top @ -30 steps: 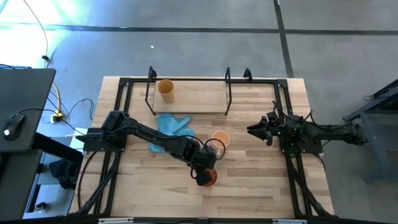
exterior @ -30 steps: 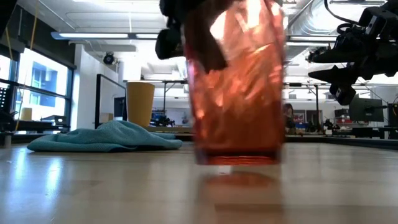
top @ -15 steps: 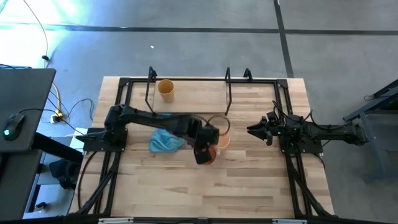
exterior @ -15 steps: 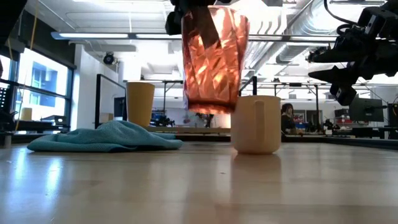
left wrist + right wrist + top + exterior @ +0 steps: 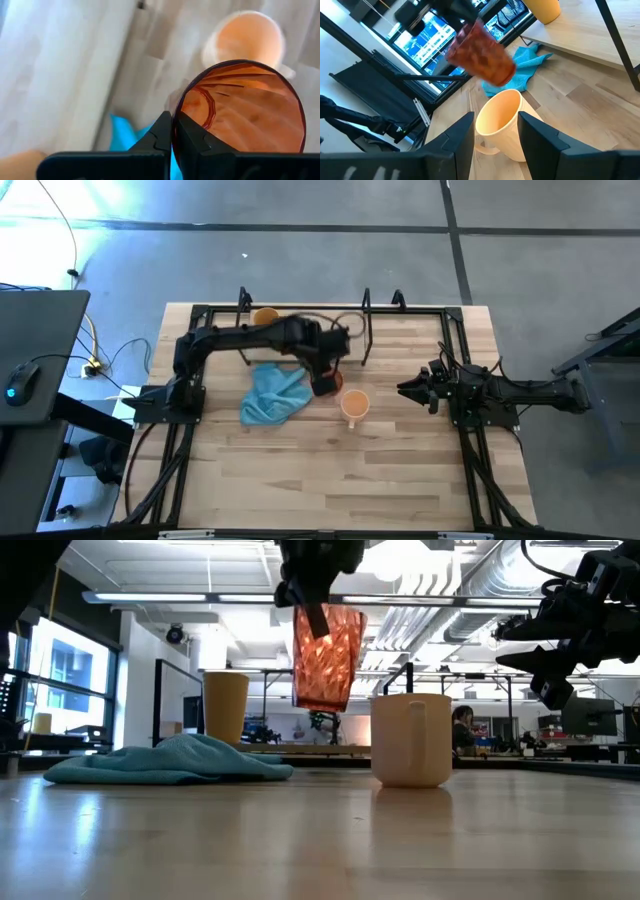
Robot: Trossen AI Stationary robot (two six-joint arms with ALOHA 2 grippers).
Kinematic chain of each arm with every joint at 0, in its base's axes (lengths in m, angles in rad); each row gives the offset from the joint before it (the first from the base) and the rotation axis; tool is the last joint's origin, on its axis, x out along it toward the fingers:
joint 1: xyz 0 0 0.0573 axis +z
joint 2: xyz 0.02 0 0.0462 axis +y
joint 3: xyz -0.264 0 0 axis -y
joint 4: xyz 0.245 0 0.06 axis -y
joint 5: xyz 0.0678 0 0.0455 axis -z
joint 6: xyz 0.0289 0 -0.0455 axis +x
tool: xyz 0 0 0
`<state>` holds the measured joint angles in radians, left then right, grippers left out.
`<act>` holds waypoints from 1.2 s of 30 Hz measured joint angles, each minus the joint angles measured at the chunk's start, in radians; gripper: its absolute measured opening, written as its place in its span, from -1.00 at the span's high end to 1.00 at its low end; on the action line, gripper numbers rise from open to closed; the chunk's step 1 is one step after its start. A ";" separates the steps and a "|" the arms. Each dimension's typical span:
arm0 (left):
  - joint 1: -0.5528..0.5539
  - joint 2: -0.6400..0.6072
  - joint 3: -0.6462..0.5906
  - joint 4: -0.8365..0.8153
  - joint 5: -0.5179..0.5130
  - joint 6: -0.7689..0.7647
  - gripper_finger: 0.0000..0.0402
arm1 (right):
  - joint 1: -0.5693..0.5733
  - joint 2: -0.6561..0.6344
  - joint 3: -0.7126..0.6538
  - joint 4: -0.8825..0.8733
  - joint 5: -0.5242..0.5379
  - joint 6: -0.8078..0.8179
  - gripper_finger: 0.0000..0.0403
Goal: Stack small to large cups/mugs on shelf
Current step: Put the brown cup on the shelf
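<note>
The left hand [image 5: 325, 375] is gripping the red ribbed cup [image 5: 326, 658] by its rim, one finger inside and one outside, as the left wrist view is showing with the two dark fingers [image 5: 165, 137] pinched together on the cup's edge. The cup is hanging clear of the worktop [image 5: 400, 470], upright with a slight tilt, and in the low view it is sitting above and just to the 9 o'clock side of the orange mug [image 5: 411, 739]. From above, the red ribbed cup [image 5: 328, 385] is showing under the left hand near the worktop's middle, at about 11 o'clock from the orange mug [image 5: 354, 405] and at about 2 o'clock from the blue cloth [image 5: 275, 394].

The orange mug is standing upright on the worktop, mouth up, touching nothing. The mustard-yellow cup [image 5: 265, 316] is standing upright toward the 12 o'clock edge of the worktop, partly hidden by the left arm, within the black wire shelf [image 5: 366, 330]. The blue cloth is lying crumpled on the wood.

The right hand [image 5: 407, 390] is hovering off the worktop at roughly 3 o'clock from the orange mug, well apart from it, with its fingers [image 5: 455, 145] spread apart and holding nothing; its wrist view is looking straight at the orange mug [image 5: 502, 125].
</note>
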<state>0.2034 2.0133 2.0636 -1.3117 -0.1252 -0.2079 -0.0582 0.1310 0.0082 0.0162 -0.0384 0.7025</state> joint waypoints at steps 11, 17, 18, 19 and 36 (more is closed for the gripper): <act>0.209 -0.026 0.000 0.040 0.030 0.172 1.00 | 0.000 0.000 0.000 0.000 0.006 0.057 0.30; 0.343 -0.032 0.000 0.050 0.087 0.265 1.00 | 0.000 0.000 0.000 0.004 0.094 0.066 0.30; 0.363 -0.032 0.000 0.052 0.104 0.280 1.00 | 0.000 0.000 0.000 0.006 0.103 0.067 0.30; 0.383 -0.032 0.000 0.055 0.119 0.293 1.00 | 0.000 0.000 0.000 0.008 0.113 0.067 0.30; 0.599 -0.032 -0.088 0.146 0.342 0.386 1.00 | 0.000 0.000 0.000 0.033 0.281 0.083 0.30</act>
<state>0.8021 1.9808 1.9755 -1.1654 0.2167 0.1781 -0.0583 0.1310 0.0082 0.0491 0.2428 0.7853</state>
